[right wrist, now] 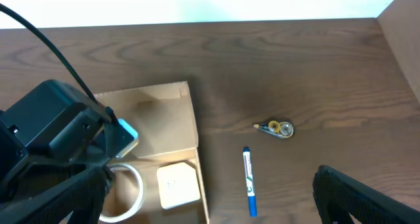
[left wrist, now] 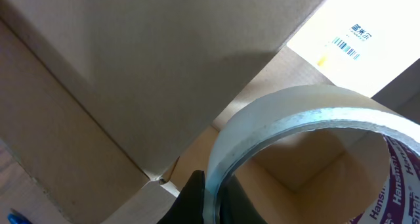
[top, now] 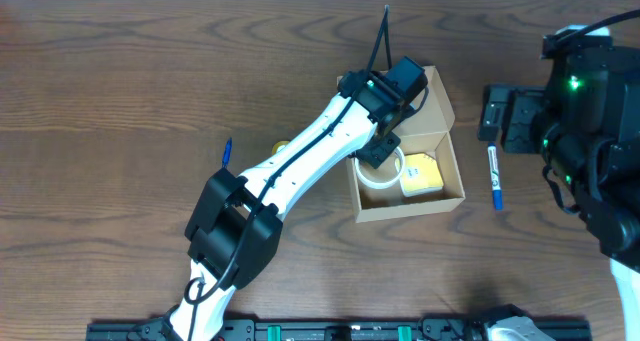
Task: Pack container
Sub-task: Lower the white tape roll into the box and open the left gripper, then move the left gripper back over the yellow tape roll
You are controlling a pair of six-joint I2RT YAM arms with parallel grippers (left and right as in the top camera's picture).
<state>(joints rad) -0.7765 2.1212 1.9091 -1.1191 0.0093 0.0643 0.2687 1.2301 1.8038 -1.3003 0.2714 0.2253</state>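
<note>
The container [top: 452, 151] is a tan cardboard box standing open, its flap lid [top: 432, 106] folded back. My left gripper [top: 383, 153] reaches down into it, shut on the wall of a clear tape roll [top: 382, 173]. In the left wrist view the two black fingers [left wrist: 193, 201] pinch the roll's [left wrist: 308, 109] edge above the container's floor [left wrist: 308, 155]. A white-and-yellow packet [top: 424, 174] lies in the container beside the roll. My right gripper [top: 508, 116] hovers to the right of the container, jaws open wide and empty [right wrist: 210, 207].
A blue pen [top: 494, 178] lies on the wooden table just right of the container, also seen from the right wrist [right wrist: 249, 181]. A small correction-tape dispenser [right wrist: 279, 129] lies beyond it. Another blue pen [top: 226, 151] and a yellow item [top: 281, 144] lie left of my left arm.
</note>
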